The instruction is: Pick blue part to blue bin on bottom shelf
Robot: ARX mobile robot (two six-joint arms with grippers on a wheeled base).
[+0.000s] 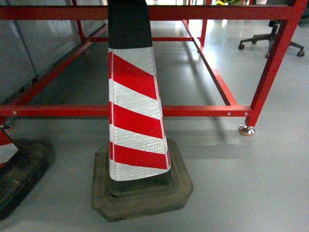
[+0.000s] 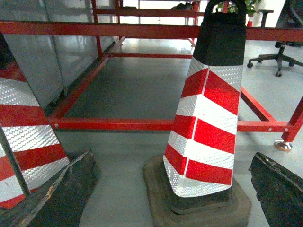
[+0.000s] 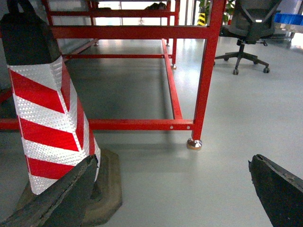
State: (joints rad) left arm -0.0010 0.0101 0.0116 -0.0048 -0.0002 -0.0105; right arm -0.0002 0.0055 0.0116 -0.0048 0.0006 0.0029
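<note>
The blue part, the blue bin and the bottom shelf are out of view in all three views. My left gripper (image 2: pixel 171 155) is open, its dark fingers (image 2: pixel 61 189) wide apart low over the grey floor, with nothing between them. My right gripper (image 3: pixel 173 158) is also open and empty, its fingers (image 3: pixel 277 189) spread at the frame's bottom corners. Neither gripper shows in the head view.
A red-and-white striped traffic cone (image 1: pixel 135 111) on a dark rubber base stands directly ahead, and a second cone (image 2: pixel 23 127) is at the left. Behind them runs a red steel frame (image 1: pixel 203 111) with a footed leg (image 3: pixel 195 142). An office chair (image 3: pixel 246 28) stands far right.
</note>
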